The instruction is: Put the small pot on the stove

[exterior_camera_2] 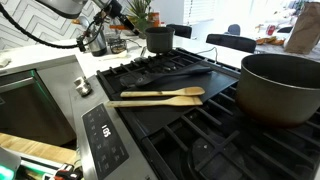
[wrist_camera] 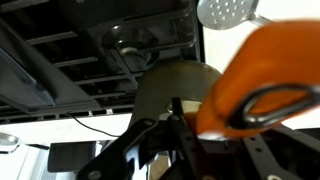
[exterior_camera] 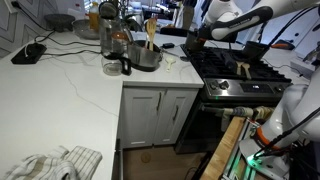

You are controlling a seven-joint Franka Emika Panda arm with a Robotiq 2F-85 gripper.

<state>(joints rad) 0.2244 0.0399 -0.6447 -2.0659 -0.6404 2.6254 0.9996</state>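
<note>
The small pot [exterior_camera_2: 158,39] is dark and round, at the far end of the stove [exterior_camera_2: 190,110], at or just above the black grates. In an exterior view it shows as a dark shape [exterior_camera: 193,47] under my gripper [exterior_camera: 199,37] at the stove's [exterior_camera: 240,70] edge next to the counter. In the wrist view the pot [wrist_camera: 168,88] fills the middle, and my gripper [wrist_camera: 176,118] is shut on its orange handle. A blurred orange part [wrist_camera: 255,75] is close to the camera. My fingers are visible in the exterior view from the stove.
A large dark pot [exterior_camera_2: 282,88] stands on the near burners, with two wooden spatulas [exterior_camera_2: 158,96] on the grates beside it. On the white counter [exterior_camera: 70,85] are a steel pot with wooden spoons [exterior_camera: 147,55] and a glass jug [exterior_camera: 113,45]. A cloth [exterior_camera: 50,163] lies near the front.
</note>
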